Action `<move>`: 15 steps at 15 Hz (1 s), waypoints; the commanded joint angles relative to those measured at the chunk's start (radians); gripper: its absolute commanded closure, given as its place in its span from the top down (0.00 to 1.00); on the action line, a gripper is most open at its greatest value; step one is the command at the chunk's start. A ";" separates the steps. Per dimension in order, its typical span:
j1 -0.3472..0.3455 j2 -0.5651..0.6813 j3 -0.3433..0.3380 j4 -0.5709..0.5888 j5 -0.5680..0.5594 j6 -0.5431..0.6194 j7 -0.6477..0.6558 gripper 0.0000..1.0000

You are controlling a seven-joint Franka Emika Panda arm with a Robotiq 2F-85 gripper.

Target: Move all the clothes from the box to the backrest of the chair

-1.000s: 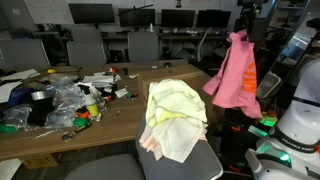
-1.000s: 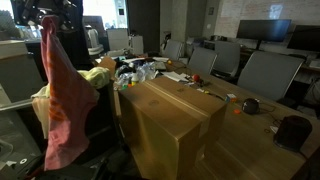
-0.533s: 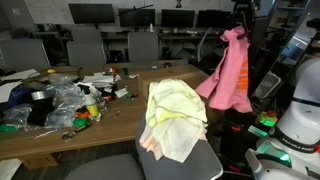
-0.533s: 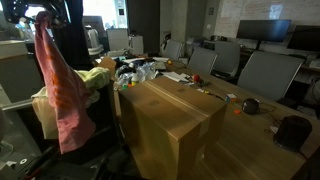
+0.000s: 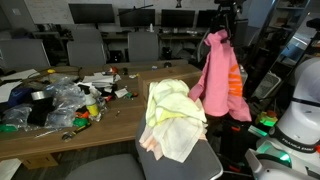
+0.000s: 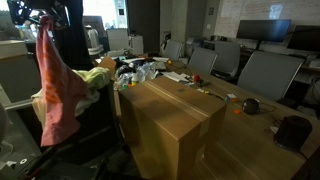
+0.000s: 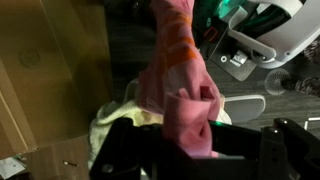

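A pink cloth (image 5: 218, 78) with orange stripes hangs from my gripper (image 5: 217, 33), which is shut on its top. It hangs in the air just beside the chair backrest (image 5: 172, 115), where yellow and cream clothes (image 5: 170, 112) are draped. In an exterior view the same pink cloth (image 6: 57, 85) hangs by the yellow clothes (image 6: 95, 75). The large cardboard box (image 6: 170, 115) stands closed-looking from this side; its inside is hidden. In the wrist view the pink cloth (image 7: 182, 95) is bunched between the black jaws, with the yellow clothes (image 7: 120, 125) below.
A wooden table (image 5: 60, 125) carries plastic bags and clutter (image 5: 60, 100). Office chairs (image 5: 140, 45) and monitors (image 5: 90, 13) stand behind. The robot's white base (image 5: 300, 125) is close to the chair. More chairs (image 6: 265, 70) stand past the box.
The gripper has carried the pink cloth sideways toward the chair backrest; it now hangs close against the yellow clothes.
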 commanded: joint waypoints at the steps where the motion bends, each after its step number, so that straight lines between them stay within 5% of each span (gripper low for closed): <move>1: -0.002 0.072 0.014 0.042 0.097 0.113 0.065 0.00; 8: -0.007 0.141 0.053 0.044 0.242 0.290 0.183 0.00; 15: -0.004 0.174 0.105 0.025 0.233 0.365 0.247 0.00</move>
